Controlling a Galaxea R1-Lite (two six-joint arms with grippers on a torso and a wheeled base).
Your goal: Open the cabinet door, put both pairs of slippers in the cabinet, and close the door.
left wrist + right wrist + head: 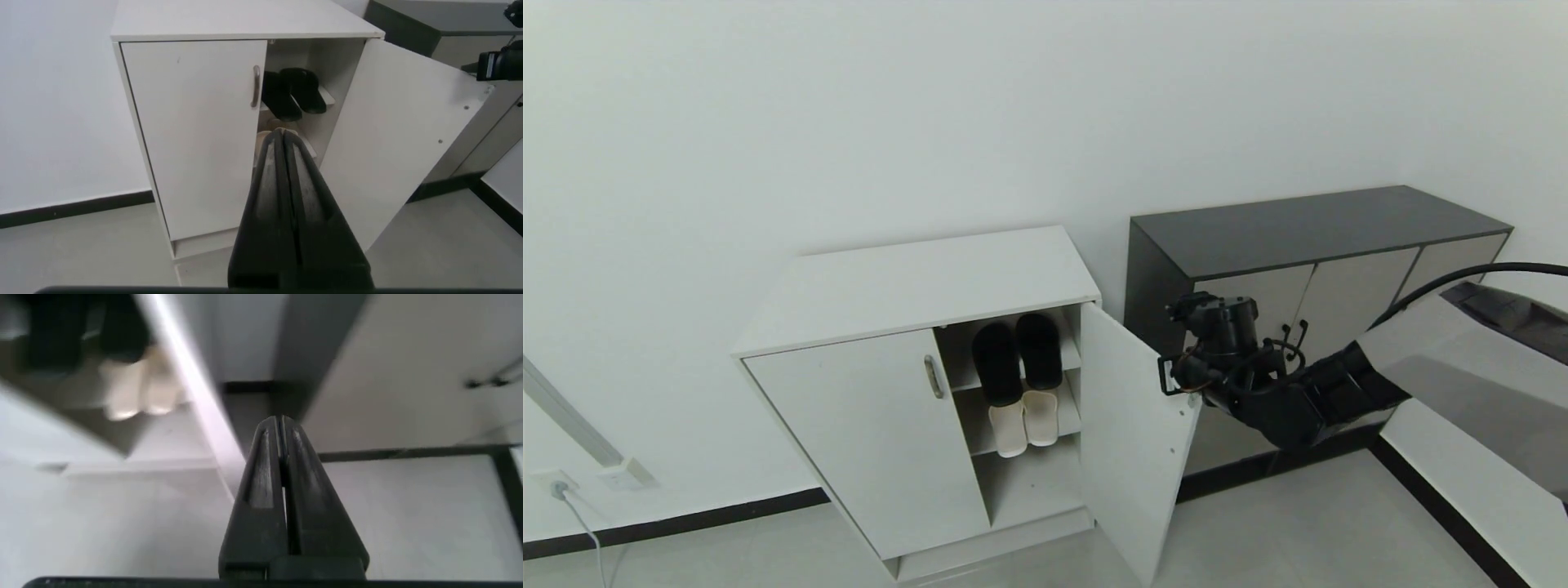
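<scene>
Right gripper [283, 425], fingers pressed together and empty, stood just beside the free edge of the open cabinet door [1131, 441]. Left gripper [282, 135] was likewise closed. Black slippers [1017, 355] lay on a shelf inside, above the white slippers [1023, 420].

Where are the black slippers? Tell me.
In the head view the black slippers sit on the upper shelf of the white cabinet, just above the white slippers, left of the open door.

Here's the gripper [282, 135], jaws together, aimed at the cabinet [196, 114]. Right door [400, 139] is swung open (left one shut), black slippers [292, 91] on the upper shelf [328, 97], pale pair [264, 140] half hidden below.
</scene>
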